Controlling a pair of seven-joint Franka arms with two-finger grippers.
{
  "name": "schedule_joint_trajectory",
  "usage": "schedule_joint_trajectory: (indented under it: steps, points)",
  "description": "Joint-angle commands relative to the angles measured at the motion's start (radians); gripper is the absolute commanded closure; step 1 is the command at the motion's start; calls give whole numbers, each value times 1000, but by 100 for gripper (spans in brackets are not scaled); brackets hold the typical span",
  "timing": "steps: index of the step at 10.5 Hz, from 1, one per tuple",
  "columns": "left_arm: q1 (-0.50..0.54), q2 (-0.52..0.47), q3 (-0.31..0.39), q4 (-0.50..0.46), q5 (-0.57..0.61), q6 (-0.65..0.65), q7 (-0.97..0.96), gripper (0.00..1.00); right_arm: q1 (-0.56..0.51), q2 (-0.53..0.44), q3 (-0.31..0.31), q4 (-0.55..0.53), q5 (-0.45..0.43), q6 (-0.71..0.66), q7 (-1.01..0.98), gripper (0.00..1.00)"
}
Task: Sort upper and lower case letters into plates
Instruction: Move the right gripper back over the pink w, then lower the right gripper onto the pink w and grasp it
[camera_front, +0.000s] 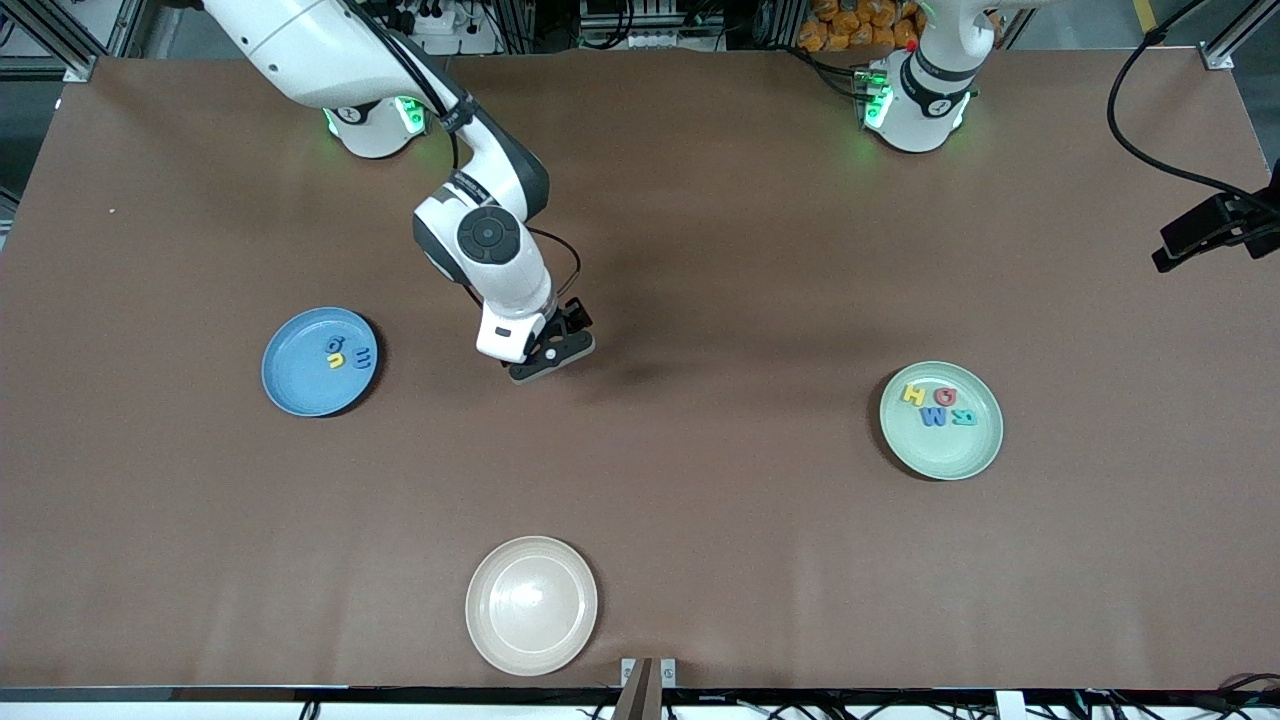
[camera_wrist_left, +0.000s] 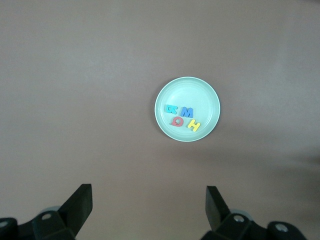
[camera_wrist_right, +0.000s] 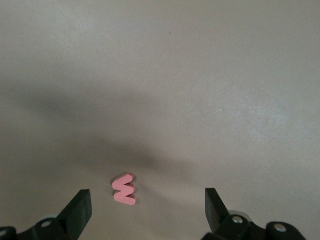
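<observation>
Brown desk (camera_front: 700, 500) is carrying a pink letter (camera_wrist_right: 124, 189) under the released right tool (camera_wrist_right: 147, 212); it should be centering over it first. Left tool (camera_wrist_left: 149, 212), released, is waiting above the green plate (camera_wrist_left: 210, 95).

table (camera_front: 700, 500): brown matte top, fills pretty much everything
frame (camera_front: 60, 40): aluminium rails at the corners
cable (camera_front: 1150, 140): black, looping across one corner

"How was the light?"

"From my console it was even and soft, falling from overhead. The right arm (camera_front: 480, 230) cast a broad, blurred shadow on the brown table (camera_front: 700, 480)."

"Any glare?"

"A pale sheen on the cream dish (camera_front: 531, 604) (nothing blown out). Both wrist views looked washed-out and greyer."
</observation>
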Motion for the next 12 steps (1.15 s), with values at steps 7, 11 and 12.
schedule_joint_trajectory:
  steps: [7, 11, 12]
  points:
    - [-5, -2, -7, 14, -27, 36, 1, 0, 68, 102, -15, 27, -81, 36, 142, 0]
    - [-11, 14, -68, 11, -38, 73, -4, 0, 68, 128, -15, 30, -141, 38, 155, 0]
    - [-11, 23, -97, 9, -38, 73, -16, 0, 70, 130, -15, 30, -137, 62, 167, 0]
